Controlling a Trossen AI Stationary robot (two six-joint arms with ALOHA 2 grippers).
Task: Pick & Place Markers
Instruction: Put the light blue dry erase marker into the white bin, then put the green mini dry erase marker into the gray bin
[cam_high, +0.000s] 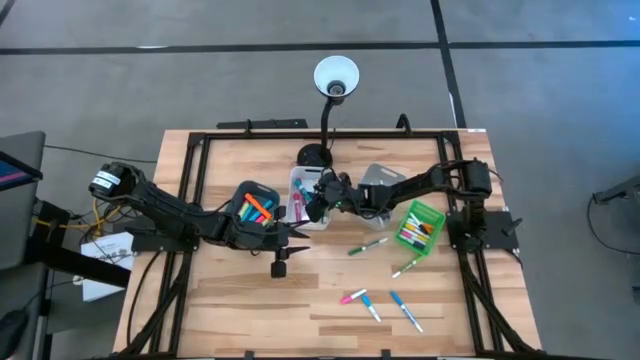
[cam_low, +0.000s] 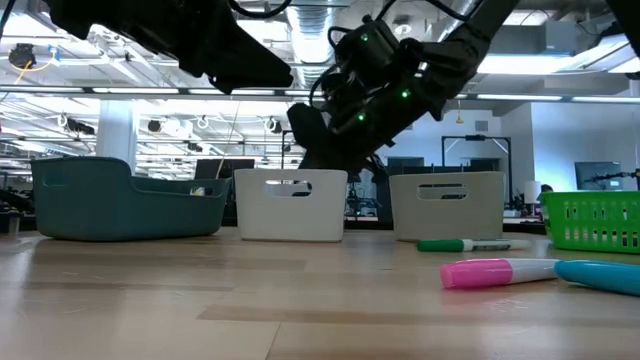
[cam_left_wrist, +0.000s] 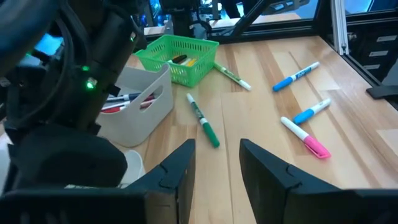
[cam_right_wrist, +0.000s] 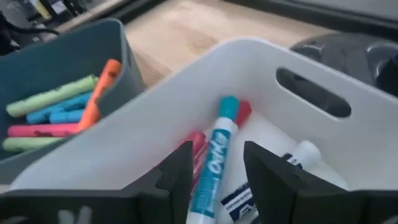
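Count: four bins — teal bin (cam_high: 256, 205), white bin (cam_high: 303, 188), grey bin (cam_high: 381, 183), green basket (cam_high: 420, 226). Loose markers on the table (cam_high: 250, 300): five — two green-capped, one pink, two blue-capped. Two arms.

A pale wooden tabletop (cam_high: 250, 310) edged by a black metal frame (cam_high: 190, 150) stands on a grey floor (cam_high: 150, 70). Four small bins sit across its middle: a teal bin (cam_high: 243, 192) on the left, a white bin (cam_high: 297, 180) beside it, a grey bin (cam_high: 378, 176) next along, and a green basket (cam_high: 432, 214) on the right. A black desk lamp (cam_high: 335, 80) with a white shade rises from the far edge. Seen level from the tabletop, an open office with ceiling lights (cam_low: 120, 95) lies behind the bins.
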